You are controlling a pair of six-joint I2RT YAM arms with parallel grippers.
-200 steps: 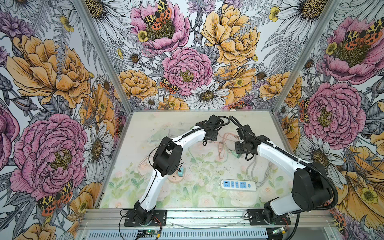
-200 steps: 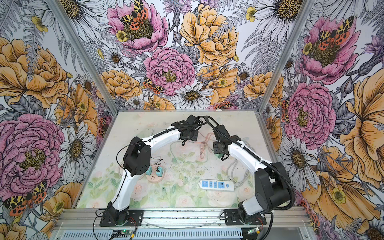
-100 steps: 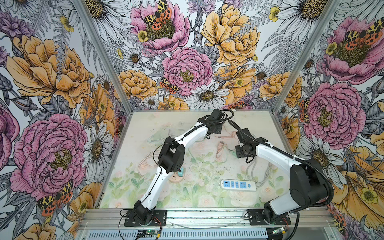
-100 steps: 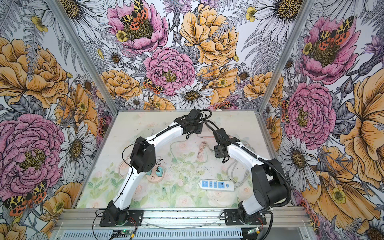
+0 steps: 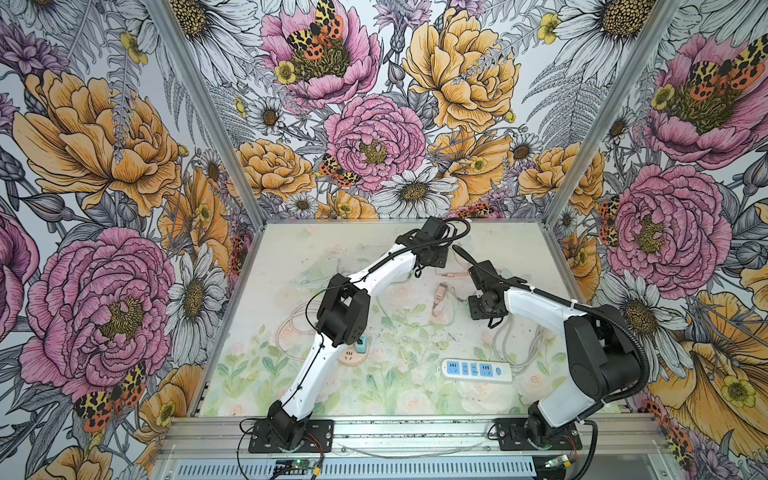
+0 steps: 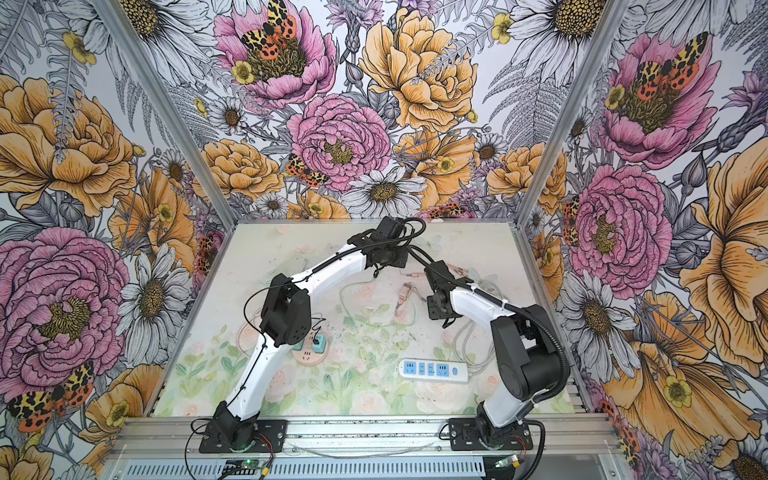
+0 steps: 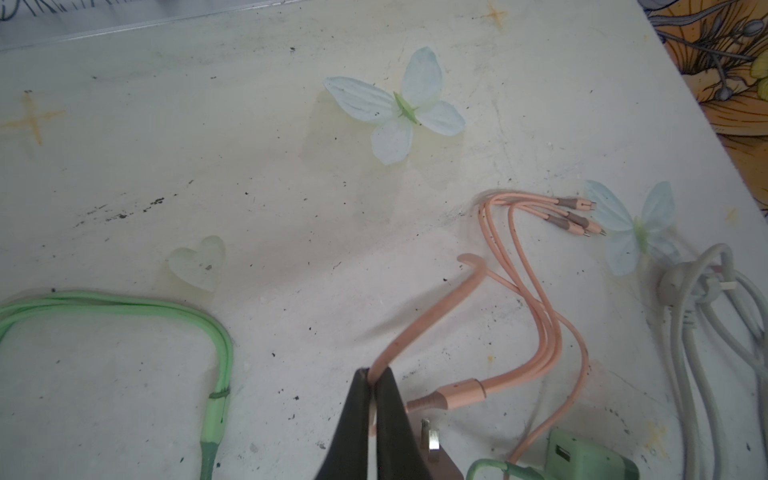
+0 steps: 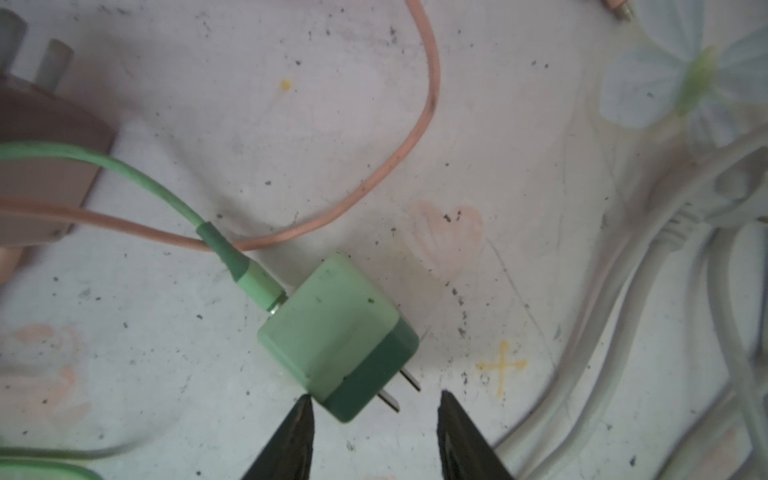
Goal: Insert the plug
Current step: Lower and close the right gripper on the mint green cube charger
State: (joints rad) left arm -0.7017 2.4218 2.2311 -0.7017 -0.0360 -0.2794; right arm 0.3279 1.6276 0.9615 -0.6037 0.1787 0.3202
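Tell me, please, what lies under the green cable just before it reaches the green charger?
A pink cable passes under the green cable there, on the table. Its short stretch at the crossing is covered.

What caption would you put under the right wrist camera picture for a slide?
Open right gripper hovers by the pronged end of a green charger plug lying on the table.

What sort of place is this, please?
Probably a robot test cell: two arms bolted to an aluminium rail, flower-printed walls closing in the tabletop, and a power strip laid out.
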